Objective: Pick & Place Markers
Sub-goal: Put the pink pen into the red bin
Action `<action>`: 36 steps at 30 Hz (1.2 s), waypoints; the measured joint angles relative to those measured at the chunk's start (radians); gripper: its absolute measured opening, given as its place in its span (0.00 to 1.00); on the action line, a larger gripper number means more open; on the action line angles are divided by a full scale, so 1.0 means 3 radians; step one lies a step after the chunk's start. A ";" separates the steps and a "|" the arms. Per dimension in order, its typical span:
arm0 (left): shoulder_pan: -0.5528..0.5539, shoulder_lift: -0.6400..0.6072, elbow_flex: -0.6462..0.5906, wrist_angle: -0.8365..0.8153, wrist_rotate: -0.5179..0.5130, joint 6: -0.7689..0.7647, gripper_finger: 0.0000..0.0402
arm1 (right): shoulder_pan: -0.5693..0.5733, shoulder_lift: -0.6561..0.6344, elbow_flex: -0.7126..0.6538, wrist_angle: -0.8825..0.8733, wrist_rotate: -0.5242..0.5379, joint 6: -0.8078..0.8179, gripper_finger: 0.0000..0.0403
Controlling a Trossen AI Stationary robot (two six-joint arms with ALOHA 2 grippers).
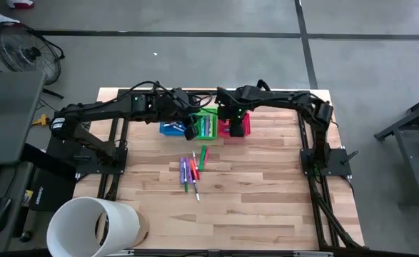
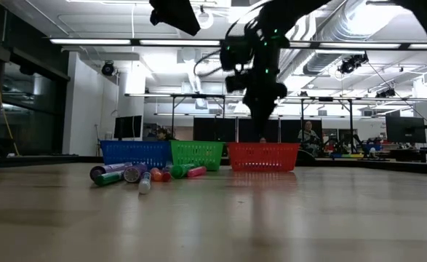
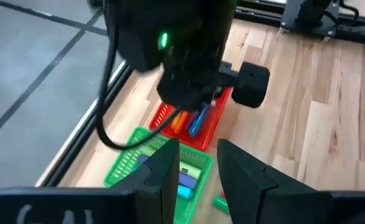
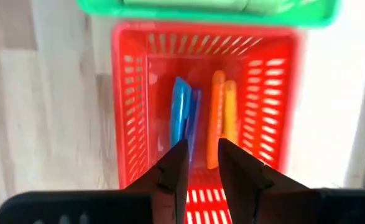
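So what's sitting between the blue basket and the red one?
The green basket: in the low view it stands in the row between the blue basket and the red basket. The high view shows markers inside it.

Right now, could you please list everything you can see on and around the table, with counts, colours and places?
Table: one, light wood.
Blue basket: one, leftmost in the row at the table's back.
Green basket: one, middle, markers inside.
Red basket: one, rightmost.
Markers in red basket: about four, blue and orange.
Loose markers: a small cluster, purple, green, red, mid-table before the baskets.
White cylinder: one, front left corner.
Fan: one, floor, far left.
Left gripper: by the green basket, holding nothing visible.
Right gripper: above the red basket, empty, slightly parted.
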 joint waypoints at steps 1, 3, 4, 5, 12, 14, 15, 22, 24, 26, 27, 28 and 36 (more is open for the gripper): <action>0.0000 0.0000 0.0000 0.0000 0.0000 -0.0048 0.26 | 0.0000 -0.0056 0.0000 0.0009 0.0000 0.0000 0.19; 0.0000 0.0000 0.0000 0.0000 0.0000 -0.0137 0.26 | 0.0000 -0.0189 0.0000 0.0014 -0.0002 0.0007 0.19; 0.0000 0.0000 0.0000 -0.0003 0.0000 -0.0176 0.26 | 0.0000 -0.0262 0.0000 0.0019 -0.0003 0.0026 0.19; 0.0000 0.0000 0.0000 -0.0003 0.0000 -0.0223 0.26 | 0.0000 -0.0336 0.0000 0.0023 -0.0007 0.0054 0.19; -0.0002 0.0252 0.0000 -0.0124 0.0136 -0.0549 0.26 | -0.0002 -0.0850 0.0000 0.0052 -0.0074 0.0123 0.19; -0.0001 0.0345 0.0007 -0.0138 0.0231 -0.0611 0.26 | -0.0004 -0.0963 0.0000 0.0062 -0.0167 0.0123 0.19; -0.0001 0.0372 -0.0008 -0.0235 0.0293 -0.0628 0.26 | -0.0004 -0.1017 0.0000 0.0064 -0.0224 0.0125 0.19; -0.0001 0.0603 0.0005 -0.0239 0.0447 -0.0863 0.26 | -0.0003 -0.1165 -0.0002 -0.0023 -0.0500 0.0135 0.19; -0.0001 0.0619 0.0012 -0.0261 0.0441 -0.0914 0.26 | 0.0009 -0.1165 -0.0050 -0.0036 -0.0556 0.0112 0.19; -0.0001 0.0633 -0.0006 -0.0376 0.0419 -0.0933 0.26 | 0.0025 -0.1165 -0.0125 -0.0045 -0.0636 0.0079 0.19; -0.0001 0.0636 -0.0005 -0.0393 0.0359 -0.0931 0.26 | 0.0040 -0.1165 -0.0167 -0.0048 -0.0669 0.0055 0.19; -0.0002 0.0631 0.0001 -0.0500 0.0294 -0.0932 0.26 | 0.0060 -0.1165 -0.0216 -0.0051 -0.0691 0.0012 0.19; -0.0001 0.0536 -0.0116 -0.0917 -0.0009 -0.0996 0.26 | 0.0357 -0.1161 -0.0563 0.0080 -0.0569 -0.0603 0.19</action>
